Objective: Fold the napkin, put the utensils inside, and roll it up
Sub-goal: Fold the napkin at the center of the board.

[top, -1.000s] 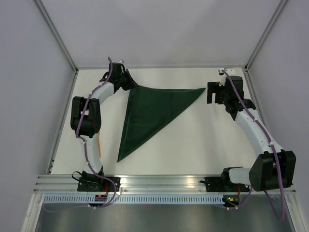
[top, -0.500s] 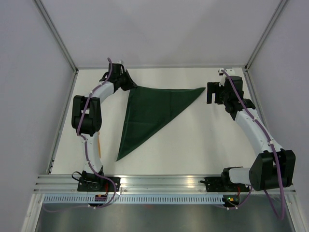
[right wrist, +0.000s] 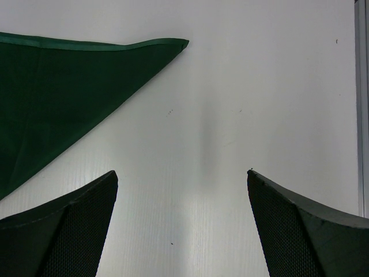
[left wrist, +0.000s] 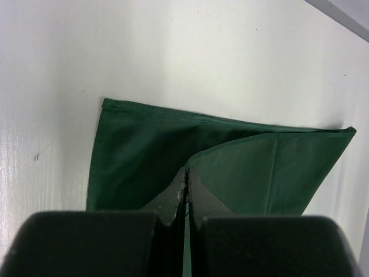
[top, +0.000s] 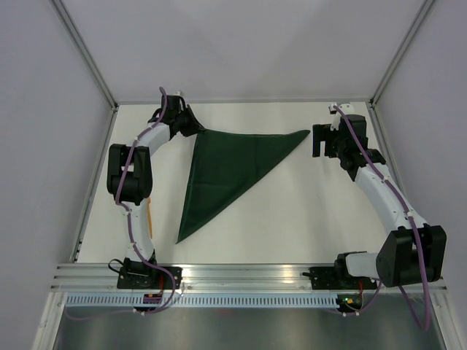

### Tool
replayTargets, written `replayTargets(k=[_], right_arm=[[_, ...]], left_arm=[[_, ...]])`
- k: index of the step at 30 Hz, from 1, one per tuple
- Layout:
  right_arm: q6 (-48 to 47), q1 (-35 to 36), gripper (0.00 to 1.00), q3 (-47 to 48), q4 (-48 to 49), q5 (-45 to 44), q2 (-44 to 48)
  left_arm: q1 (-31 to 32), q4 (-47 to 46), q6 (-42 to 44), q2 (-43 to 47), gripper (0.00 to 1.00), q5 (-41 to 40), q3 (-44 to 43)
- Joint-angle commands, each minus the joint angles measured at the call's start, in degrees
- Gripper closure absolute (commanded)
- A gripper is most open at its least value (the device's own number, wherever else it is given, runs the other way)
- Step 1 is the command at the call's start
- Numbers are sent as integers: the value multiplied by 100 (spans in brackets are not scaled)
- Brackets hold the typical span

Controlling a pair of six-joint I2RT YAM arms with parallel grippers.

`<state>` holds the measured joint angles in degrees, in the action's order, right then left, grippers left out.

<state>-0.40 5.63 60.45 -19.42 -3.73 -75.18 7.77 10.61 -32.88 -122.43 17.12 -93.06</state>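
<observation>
The napkin point(top: 226, 164) lies on the white tabletop point(top: 292, 211) folded into a triangle. One straight edge runs along the far side and another comes down the left. The long diagonal fold slants from the far-right tip to the near-left tip.

The left pincer point(top: 195, 127) is clenched on the far-left corner, where the two straight edges meet. In the left wrist view its fingers are pressed together on the cloth, and the top layer curls up slightly into the grip. The right pincer point(top: 319, 142) is released, with its jaws spread wide. It hangs just to the right of the napkin's far-right tip and does not touch it; in the right wrist view that tip lies straight ahead, midway between the fingers.

The utensils point(top: 149, 217) show only as a thin orange sliver near the left edge of the tabletop, beside the left arm and partly hidden by it, left of the napkin's near tip.

The fold looks nearly done. Next the corner likely needs to be laid flat and let go. The utensils lie nearer than the left pincer and on its side, so the left arm is better placed to fetch them. Their long axis runs near to far, roughly along the napkin's left edge.
</observation>
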Motion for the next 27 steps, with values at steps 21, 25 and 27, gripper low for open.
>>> replayTargets(k=[21,25,27], right_arm=[[-83,-9,2,-24,-132,-146,-67],[-100,-9,2,-15,-132,-137,-67],[-100,-9,2,-15,-132,-137,-67]], left_arm=[[-135,11,186,-132,98,168,-450],[-135,2,186,-237,98,186,-450],[-127,11,186,-263,98,177,-441]])
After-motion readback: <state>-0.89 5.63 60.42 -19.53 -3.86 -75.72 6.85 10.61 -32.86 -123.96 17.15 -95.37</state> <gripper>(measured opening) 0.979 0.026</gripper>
